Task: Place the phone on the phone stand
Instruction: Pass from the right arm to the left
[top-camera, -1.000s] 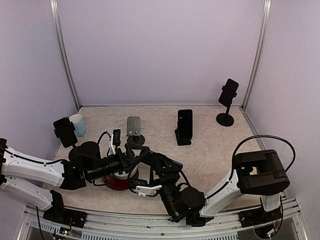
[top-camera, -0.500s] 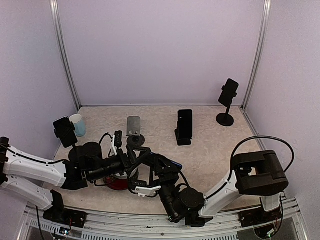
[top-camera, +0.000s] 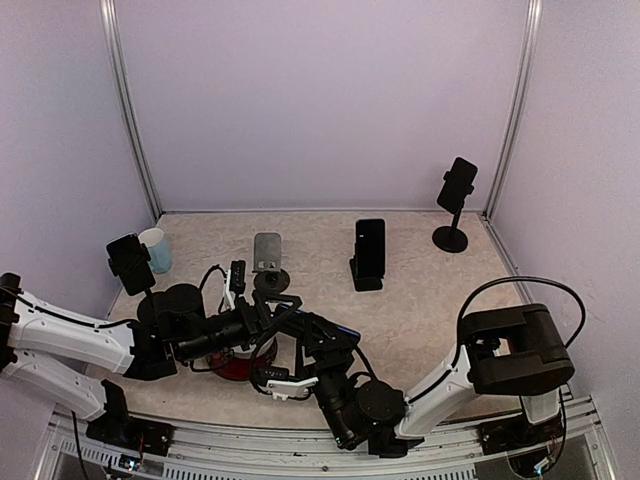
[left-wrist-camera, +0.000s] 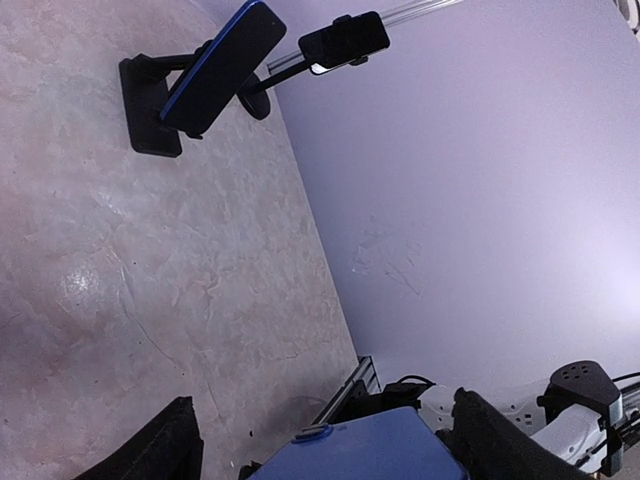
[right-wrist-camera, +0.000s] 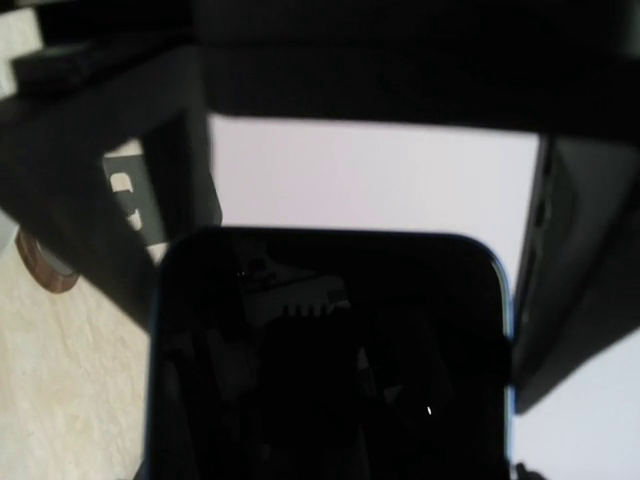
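Desk (top-camera: 440, 300): beige marbled top, enclosed by pale lilac walls.
Far right corner: pole stand (top-camera: 450, 238) on a round black base, with a clamped phone (top-camera: 458, 183) at its top.
Centre back: black stand (top-camera: 367, 281) with a dark phone (top-camera: 370, 246) leaning upright on it.
Left of centre: grey-plate stand (top-camera: 267, 250) on a round black foot.
Far left: pale blue cup (top-camera: 156, 248), close to the wall.
Near edge: red round object (top-camera: 232, 364), mostly hidden under the arms.

Table (top-camera: 430, 300) map from above
Cup (top-camera: 155, 250) at 10 o'clock, phone stand (top-camera: 268, 258) at 11, loaded stand (top-camera: 369, 255) at 1, tall stand (top-camera: 455, 200) back at 2.
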